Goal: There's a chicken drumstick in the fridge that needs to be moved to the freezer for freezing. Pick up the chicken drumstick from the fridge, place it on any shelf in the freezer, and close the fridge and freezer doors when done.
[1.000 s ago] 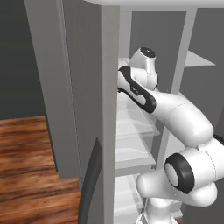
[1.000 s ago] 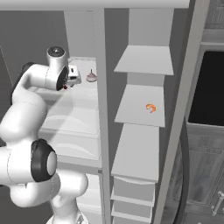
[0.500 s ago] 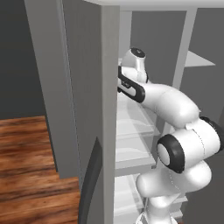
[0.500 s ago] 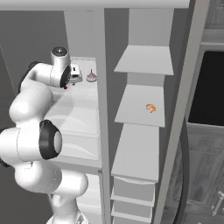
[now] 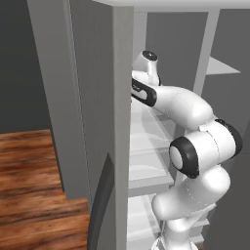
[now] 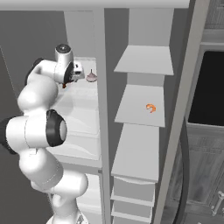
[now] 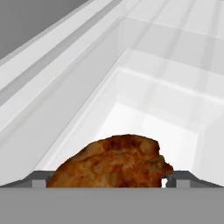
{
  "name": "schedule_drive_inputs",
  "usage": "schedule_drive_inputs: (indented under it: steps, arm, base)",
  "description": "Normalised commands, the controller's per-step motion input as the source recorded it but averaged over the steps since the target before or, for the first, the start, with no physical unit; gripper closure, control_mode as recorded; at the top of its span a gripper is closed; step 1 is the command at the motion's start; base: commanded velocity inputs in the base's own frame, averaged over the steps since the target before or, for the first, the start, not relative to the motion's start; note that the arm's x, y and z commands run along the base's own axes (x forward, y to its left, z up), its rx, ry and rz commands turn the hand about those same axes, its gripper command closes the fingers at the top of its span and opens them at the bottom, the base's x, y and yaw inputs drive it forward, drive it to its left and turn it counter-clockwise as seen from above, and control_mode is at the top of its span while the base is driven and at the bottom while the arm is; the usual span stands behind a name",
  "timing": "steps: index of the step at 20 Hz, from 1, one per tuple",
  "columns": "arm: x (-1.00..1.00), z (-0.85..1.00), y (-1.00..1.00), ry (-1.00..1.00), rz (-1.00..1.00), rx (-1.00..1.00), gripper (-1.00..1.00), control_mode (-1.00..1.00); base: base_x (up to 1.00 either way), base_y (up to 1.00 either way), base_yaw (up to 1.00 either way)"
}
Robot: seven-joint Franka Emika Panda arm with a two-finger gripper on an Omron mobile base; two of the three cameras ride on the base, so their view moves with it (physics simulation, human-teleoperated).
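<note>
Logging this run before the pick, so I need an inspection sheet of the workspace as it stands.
Surface: white ribbed fridge shelf, drumstick lying on it.
Job's things: drumstick close before the hand camera; fridge and freezer both open.
Clutter: orange curled bit on a freezer shelf; pinkish pointed item on the fridge shelf.
Grippers: gripper open, fingertips either side of the drumstick, not closed on it.
Cables: nothing seen.
Surroundings: wood floor.

Arm folded up & reaching fwd, wrist bent down, claw (image 7: 112,181) w/ jaws wide apart.
</note>
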Motion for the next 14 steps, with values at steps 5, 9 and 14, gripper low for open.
schedule_drive_inputs:
  steps: [5, 9, 14]
  arm:
    - [-0.13, -0.74, 0.24, -0.01, 0.0, -0.08, 1.0, -1.0]
    - [-0.54, -0.79, 0.07, 0.0, 0.0, -0.08, 1.0, -1.0]
    - [-0.93, -0.81, 0.02, -0.03, 0.0, -0.02, 1.0, -1.0]
  base:
    - [0.0, 0.0, 0.0]
    - [0.0, 0.0, 0.0]
    - [0.0, 0.0, 0.0]
